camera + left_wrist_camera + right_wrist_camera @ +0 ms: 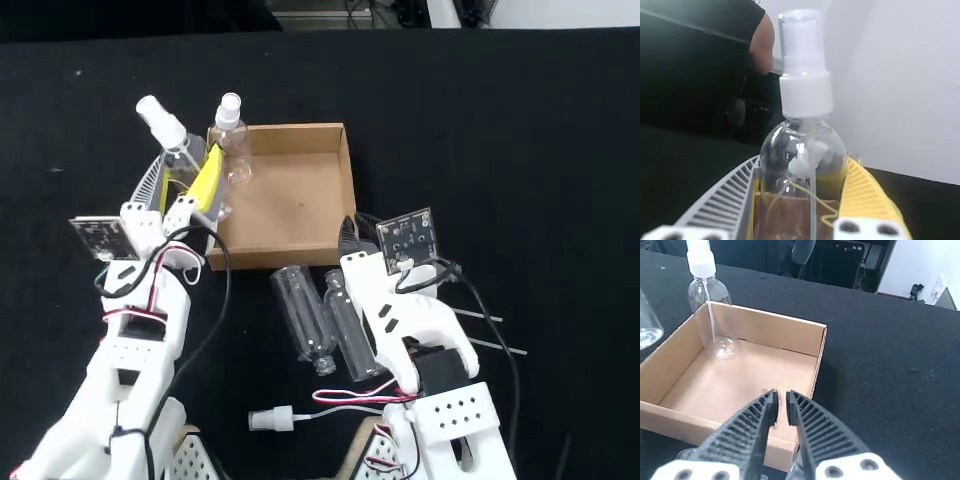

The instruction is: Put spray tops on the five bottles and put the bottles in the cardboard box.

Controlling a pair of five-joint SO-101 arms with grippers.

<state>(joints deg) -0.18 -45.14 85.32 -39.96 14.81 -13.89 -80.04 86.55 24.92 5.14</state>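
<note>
A black table [520, 150] is being worked on, with a white wall [910, 75] behind. In the box [300, 200], one capped bottle [233, 145] is standing at the 10 o'clock corner. A second capped bottle [183, 158] is being gripped by the left gripper [187, 178] at the box's 9 o'clock. The right gripper [781, 401] is being held almost closed, empty. Two uncapped bottles [303, 315] are lying at 6 o'clock, one partly hidden by the right arm [400, 310]; a loose top [272, 418] is lying nearer to me.

I see my left arm [130, 370] and right arm [415, 320] as white plastic shells dotted with round screw holes. The left jaws are ribbed, one grey and one yellow; the right jaws are ribbed black. Each wrist carries a dark circuit board [408, 237], with red, white and black cables [350, 397].
</note>
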